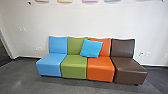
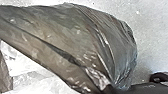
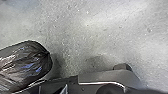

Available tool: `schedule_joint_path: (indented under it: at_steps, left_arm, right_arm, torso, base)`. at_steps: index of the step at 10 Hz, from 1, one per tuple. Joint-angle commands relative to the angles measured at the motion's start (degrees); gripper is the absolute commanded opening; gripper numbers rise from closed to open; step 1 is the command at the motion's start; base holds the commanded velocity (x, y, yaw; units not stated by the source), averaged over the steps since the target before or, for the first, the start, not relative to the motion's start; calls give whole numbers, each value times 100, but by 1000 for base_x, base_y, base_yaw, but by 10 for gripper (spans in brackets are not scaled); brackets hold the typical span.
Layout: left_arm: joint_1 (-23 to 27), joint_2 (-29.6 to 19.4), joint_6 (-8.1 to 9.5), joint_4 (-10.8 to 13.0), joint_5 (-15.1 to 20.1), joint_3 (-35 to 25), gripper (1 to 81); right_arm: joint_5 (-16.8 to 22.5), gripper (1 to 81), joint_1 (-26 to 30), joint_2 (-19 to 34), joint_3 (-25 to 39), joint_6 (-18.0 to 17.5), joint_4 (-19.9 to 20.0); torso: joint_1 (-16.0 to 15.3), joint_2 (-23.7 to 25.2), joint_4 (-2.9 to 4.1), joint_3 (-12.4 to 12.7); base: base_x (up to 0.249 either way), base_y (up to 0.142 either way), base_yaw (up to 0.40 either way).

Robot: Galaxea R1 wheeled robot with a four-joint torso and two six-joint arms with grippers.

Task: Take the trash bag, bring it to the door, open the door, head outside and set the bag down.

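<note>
The dark, thin plastic trash bag [image 2: 75,37] looms large in the left wrist view, with its folds drawn together at my left gripper [image 2: 110,89], which is shut on the gathered plastic. Part of what looks like the same glossy bag [image 3: 25,65] appears in the right wrist view, rounded and creased, above a grey floor and beside dark parts of the robot. How my right gripper stands cannot be made out.
A row of joined seats in blue [image 1: 51,63], green [image 1: 75,67], orange [image 1: 101,68] and brown [image 1: 128,71] stands against a white wall [image 1: 75,22]. A turquoise cushion [image 1: 91,48] leans on it. A pale frame edge [image 1: 6,41] borders a darker opening at the far left.
</note>
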State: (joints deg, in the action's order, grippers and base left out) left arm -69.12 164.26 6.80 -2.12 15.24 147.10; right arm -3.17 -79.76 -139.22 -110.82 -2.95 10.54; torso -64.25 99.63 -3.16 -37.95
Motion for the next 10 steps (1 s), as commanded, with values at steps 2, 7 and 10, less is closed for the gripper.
schedule_joint_path:
  at_steps: [2, 7, 10]
  left_arm:
    - [447, 11, -47, -8, 181, -32, 10]
    - [254, 134, -91, 1, 139, -32, 10]
    - [0, 398, -109, 133, -153, 258, 10]
  right_arm:
    - [247, 811, 272, 93, -61, 31, 0]
    - [238, 811, 96, -302, -544, 31, 0]
    - [220, 811, -1, -610, -896, 31, 0]
  torso:
    - [446, -691, 0, 561]
    - [1040, -1609, 0, 1425]
    - [1425, -2194, 0, 1443]
  base:
    - [0, 0, 0]
    - [0, 0, 0]
    - [0, 0, 0]
